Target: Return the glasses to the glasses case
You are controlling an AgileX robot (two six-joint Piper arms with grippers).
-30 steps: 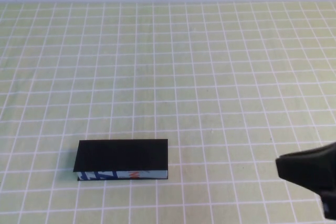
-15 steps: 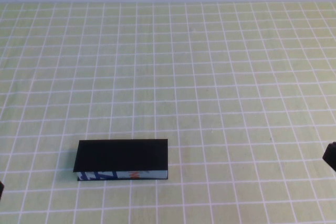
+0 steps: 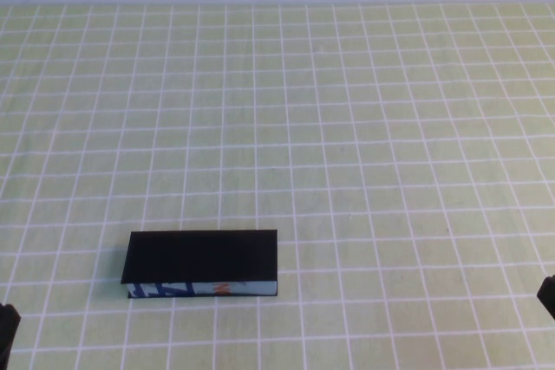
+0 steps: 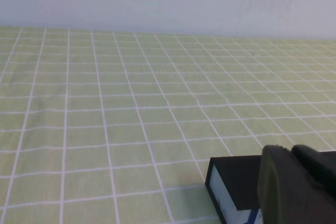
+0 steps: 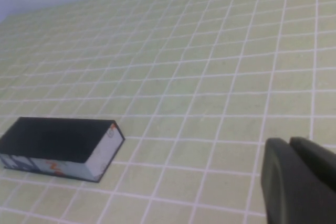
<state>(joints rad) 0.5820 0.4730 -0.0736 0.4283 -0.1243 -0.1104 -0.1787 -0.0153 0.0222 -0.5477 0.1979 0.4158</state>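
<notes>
Closed glasses case (image 3: 201, 262) between left gripper (image 3: 7, 328) and right gripper (image 3: 547, 294) (finger states unclear)

Left gripper (image 3: 5, 328): only a dark tip in view at the near left corner of the worktop, low at its edge.
Right gripper (image 3: 548, 294): only a dark sliver at the near right corner, by the right edge.
Arms: both out of view.
</notes>
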